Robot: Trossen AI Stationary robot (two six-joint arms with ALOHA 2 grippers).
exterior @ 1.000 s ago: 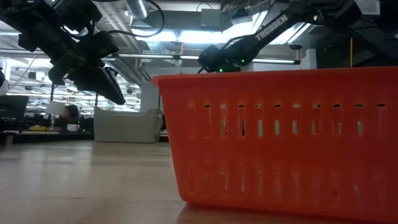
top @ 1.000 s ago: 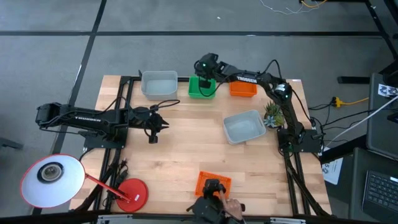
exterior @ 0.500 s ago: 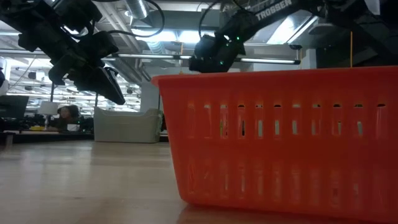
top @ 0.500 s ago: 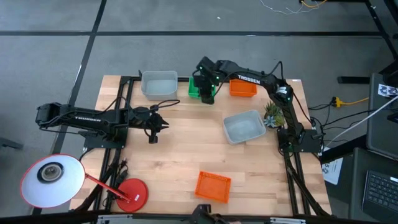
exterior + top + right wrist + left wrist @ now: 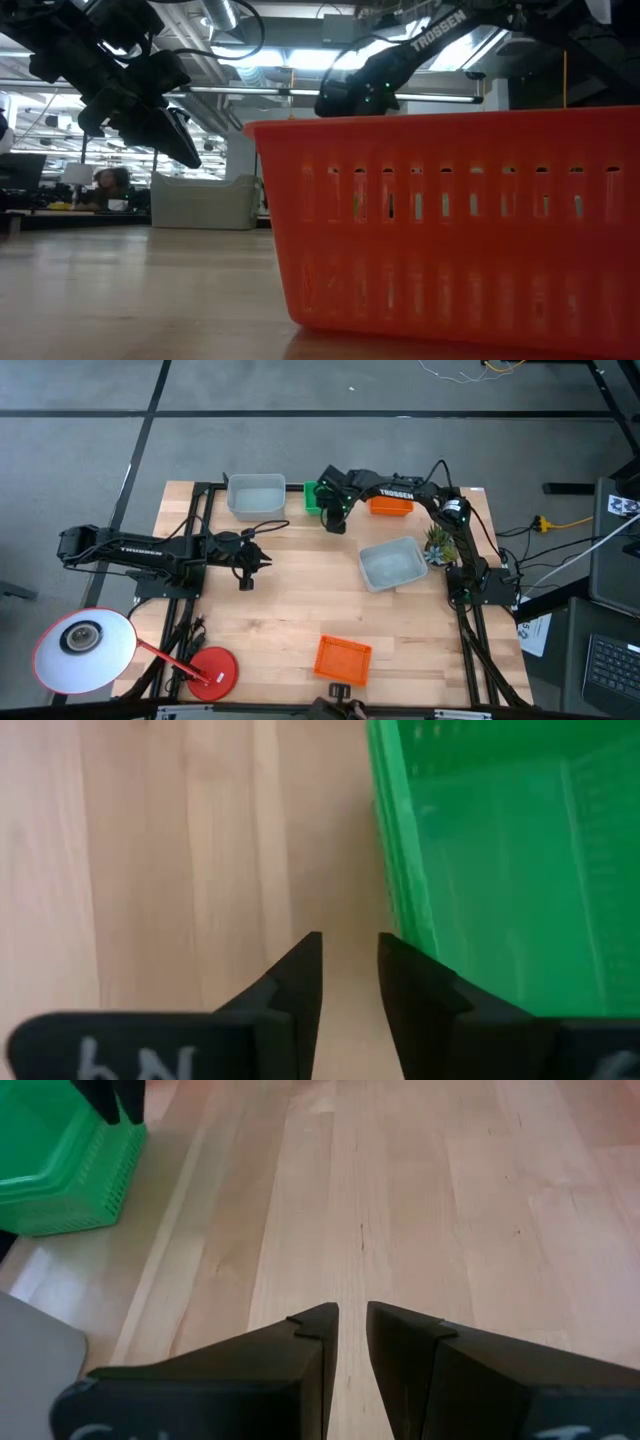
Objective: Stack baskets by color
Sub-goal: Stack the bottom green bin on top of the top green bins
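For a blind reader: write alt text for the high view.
Seen from above, the right tool hangs empty beside a green basket at the wooden table's far edge. Grey baskets and orange baskets lie scattered; the left tool waits mid-table.

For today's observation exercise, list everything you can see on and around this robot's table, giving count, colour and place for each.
Grey baskets: two, light grey; one at the far edge, one right of centre.
Green basket: one visible, green, far edge, partly under the right arm.
Orange baskets: two, orange; one at the far edge, one at the near edge.
Potted plant: one, green, right edge.
Red disc: one, red, near left corner.
Table: one, light wood.
Left gripper: dark, over the left half, holding nothing.
Right gripper: dark, beside the green basket, holding nothing.
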